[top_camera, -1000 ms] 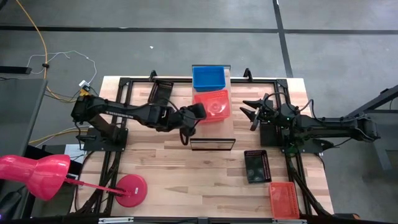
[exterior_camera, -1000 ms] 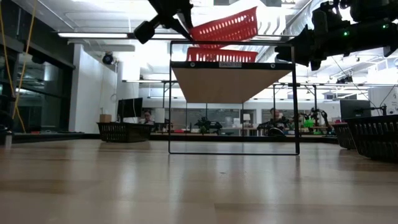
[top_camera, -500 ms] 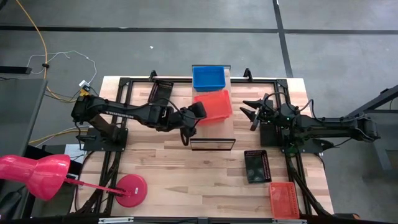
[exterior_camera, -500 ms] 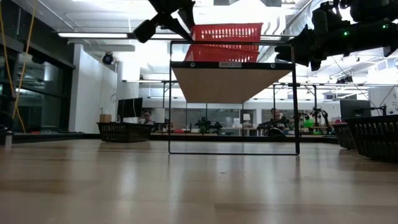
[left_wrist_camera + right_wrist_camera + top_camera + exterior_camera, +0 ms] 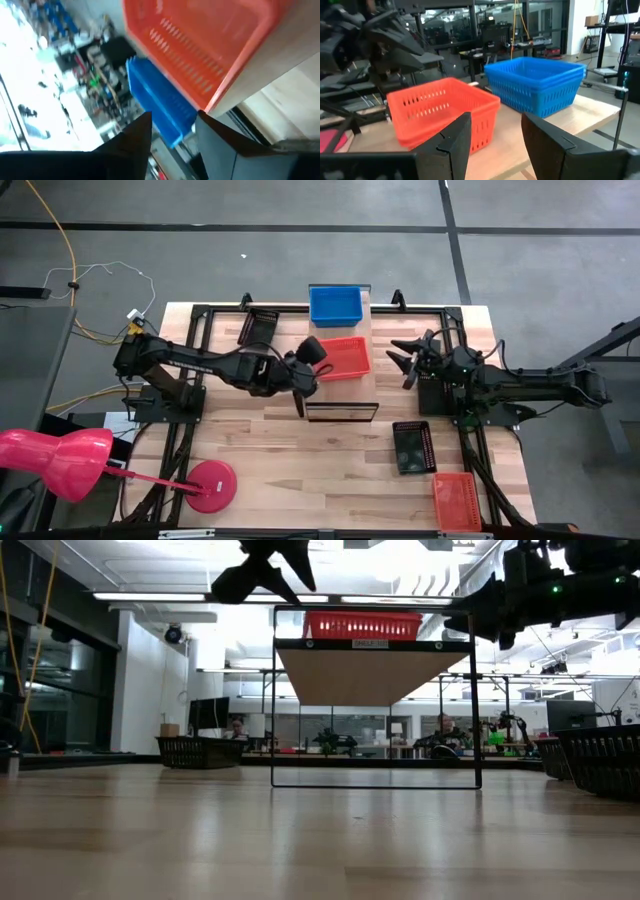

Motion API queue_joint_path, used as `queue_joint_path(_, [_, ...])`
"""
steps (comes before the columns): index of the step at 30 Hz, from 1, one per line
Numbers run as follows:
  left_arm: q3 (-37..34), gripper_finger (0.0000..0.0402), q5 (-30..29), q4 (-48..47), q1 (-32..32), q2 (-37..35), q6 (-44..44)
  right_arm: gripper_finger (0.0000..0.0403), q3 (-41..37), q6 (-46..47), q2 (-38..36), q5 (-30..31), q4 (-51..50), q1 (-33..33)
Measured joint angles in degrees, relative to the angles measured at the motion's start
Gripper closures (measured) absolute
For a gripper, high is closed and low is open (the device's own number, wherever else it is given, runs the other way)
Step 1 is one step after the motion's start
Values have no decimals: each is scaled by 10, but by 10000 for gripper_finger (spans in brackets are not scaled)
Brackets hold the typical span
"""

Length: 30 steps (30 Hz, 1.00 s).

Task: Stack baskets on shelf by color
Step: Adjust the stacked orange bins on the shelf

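A red-orange basket (image 5: 343, 356) sits level on the shelf (image 5: 345, 392), on top of another of its colour (image 5: 362, 626). It also shows in the right wrist view (image 5: 445, 115). A blue basket stack (image 5: 335, 304) stands behind it at the shelf's far end. My left gripper (image 5: 311, 352) is open and empty just left of the red-orange basket, above shelf height (image 5: 270, 565). Its wrist view shows the basket's corner (image 5: 200, 45) just ahead of the fingers. My right gripper (image 5: 405, 361) is open and empty to the right of the shelf.
On the table lie a black basket (image 5: 412, 446) at the right, a red-orange basket (image 5: 457, 500) at the near right corner and a black basket (image 5: 258, 327) at the far left. A pink lamp (image 5: 60, 460) stands at the near left.
The red-orange basket was held tilted above the one on the shelf. It has levelled and dropped down into it. My left gripper has let go and drawn back a little toward the table's left.
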Motion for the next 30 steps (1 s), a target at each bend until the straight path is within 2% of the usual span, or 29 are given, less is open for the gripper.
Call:
queue_joint_path(4, [0,252,-49,-4,0,-4,-52,242,0,6,0,0,16,0])
queue_joint_path(7, [0,254,-39,-29,-1,-22,-126,242,0,4,0,-3,20,0])
queue_joint_path(12, [0,283,92,-86,-1,-82,-321,242,0,-1,0,-33,21,0])
queue_joint_path(15, [-2,326,173,-104,6,-125,-429,244,0,-14,0,-58,21,0])
queue_joint_path(17, [-20,369,238,-102,15,-162,-479,254,0,-21,0,-84,21,1])
queue_joint_path(20, [-100,392,312,-6,23,-231,-518,296,2,-22,3,-103,15,16])
queue_joint_path(24, [-264,400,349,208,24,-325,-542,386,36,-30,11,-94,-50,56])
queue_joint_path(27, [-390,401,355,375,29,-378,-575,384,73,-38,22,-72,-111,89])
queue_joint_path(30, [-482,401,363,487,37,-399,-636,394,100,-47,46,-67,-149,116])
